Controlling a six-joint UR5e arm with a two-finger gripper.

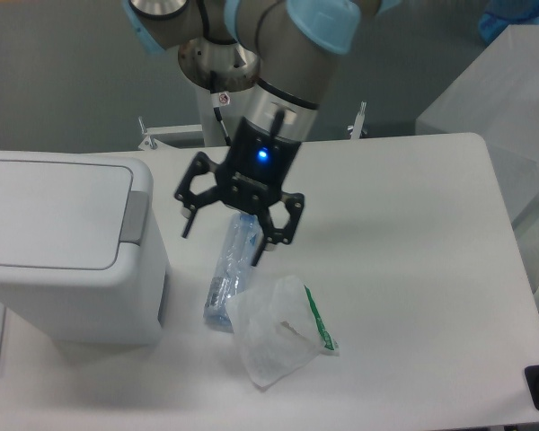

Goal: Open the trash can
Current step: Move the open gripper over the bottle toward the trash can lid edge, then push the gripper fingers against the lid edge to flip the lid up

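Currently the spread, empty gripper [223, 241] hovers just right of the closed trash can [67, 247].

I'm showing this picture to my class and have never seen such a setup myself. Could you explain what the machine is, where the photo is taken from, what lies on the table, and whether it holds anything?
The machine is a robot arm, with grey tubes and light blue joint caps. At its end sits a black gripper with two fingers, spread open and holding nothing. There is one picture, taken by a fixed camera looking down at a white table from the front. On the left stands a white trash can with its flat lid closed and a grey push tab on the side facing the gripper. Below the gripper lies a clear plastic bottle, and beside it a clear plastic bag with a green strip.
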